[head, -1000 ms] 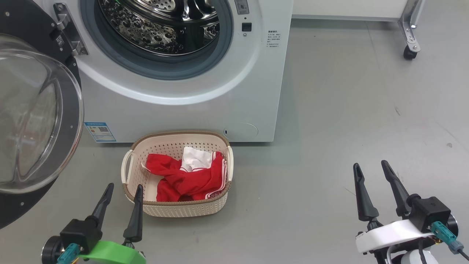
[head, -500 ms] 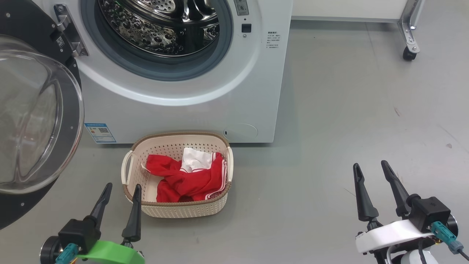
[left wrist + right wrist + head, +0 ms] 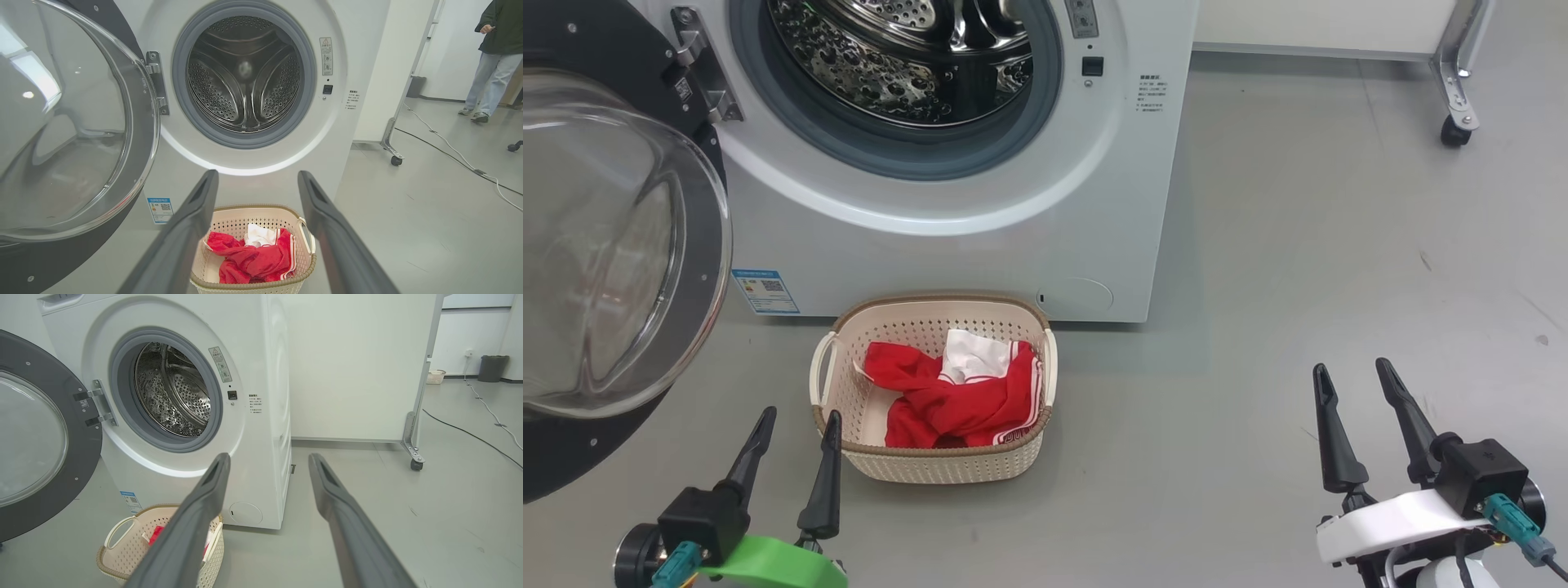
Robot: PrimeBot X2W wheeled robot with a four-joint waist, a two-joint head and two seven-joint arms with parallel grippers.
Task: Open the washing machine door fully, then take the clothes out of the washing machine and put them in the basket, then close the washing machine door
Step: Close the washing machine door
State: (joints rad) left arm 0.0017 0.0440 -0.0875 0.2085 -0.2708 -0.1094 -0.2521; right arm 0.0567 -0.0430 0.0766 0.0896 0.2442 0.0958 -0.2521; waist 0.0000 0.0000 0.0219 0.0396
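The white washing machine [image 3: 980, 245] stands ahead with its steel drum [image 3: 245, 77] bare inside. Its door [image 3: 613, 237], black-rimmed with a clear glass bowl, hangs wide open on the left. On the floor in front sits the cream basket [image 3: 931, 461] holding the red and white clothes [image 3: 956, 392]. My left gripper [image 3: 799, 420] is open just left of the basket's near corner, nothing between its fingers. My right gripper [image 3: 1352, 371] is open over bare floor far to the right. In the left wrist view the basket [image 3: 253, 288] lies between the fingers [image 3: 192, 220].
A white partition on a castor [image 3: 1454, 131] stands at the back right. Cables [image 3: 457, 155] run across the grey floor there, and a person's legs [image 3: 486, 90] show far off. A dark bin [image 3: 492, 367] and a small basket [image 3: 435, 377] stand by the far wall.
The whole head view has shifted a little to the right, so the camera moved. Both grippers stay open in the same places; basket and clothes lie as before.
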